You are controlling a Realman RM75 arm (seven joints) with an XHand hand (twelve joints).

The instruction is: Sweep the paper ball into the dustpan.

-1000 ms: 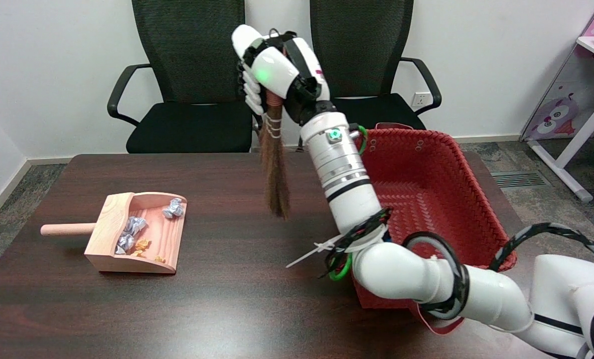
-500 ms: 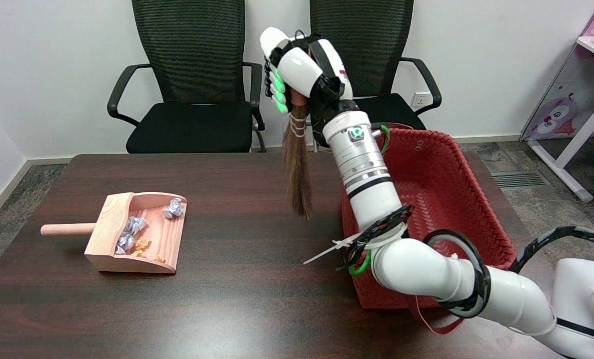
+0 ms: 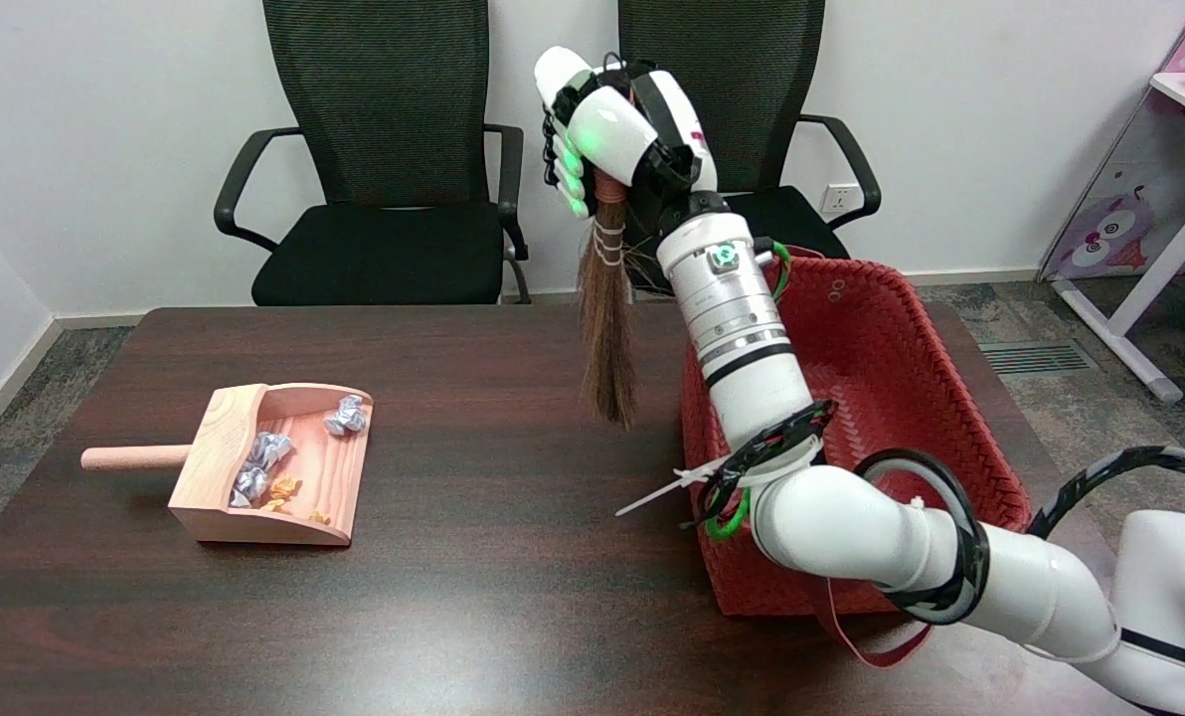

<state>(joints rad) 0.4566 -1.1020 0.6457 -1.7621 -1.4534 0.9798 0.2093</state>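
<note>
Gripping a small brown broom (image 3: 607,338) high over the dark surface (image 3: 473,597), fingers (image 3: 565,169) of the right hand (image 3: 617,134) clamped round its bound neck, bristles hanging clear of the wood. Shifted rightward over the past second, from mid-table to just beside the red basket (image 3: 881,338), at the same height. Lying in the wooden dustpan (image 3: 284,462) at left: several crumpled paper balls (image 3: 349,413), silver and orange, none visible loose on the tabletop. Judged from that, sweeping done, broom probably headed for the basket. Resting flat, the dustpan's round handle pointing left, well apart from the arm. Standing behind the table: two black office chairs (image 3: 384,149); at far right, a pink-and-white shelf unit (image 3: 1159,169). Nothing between broom and basket except the basket's near rim, to be cleared by the bristle tips.
</note>
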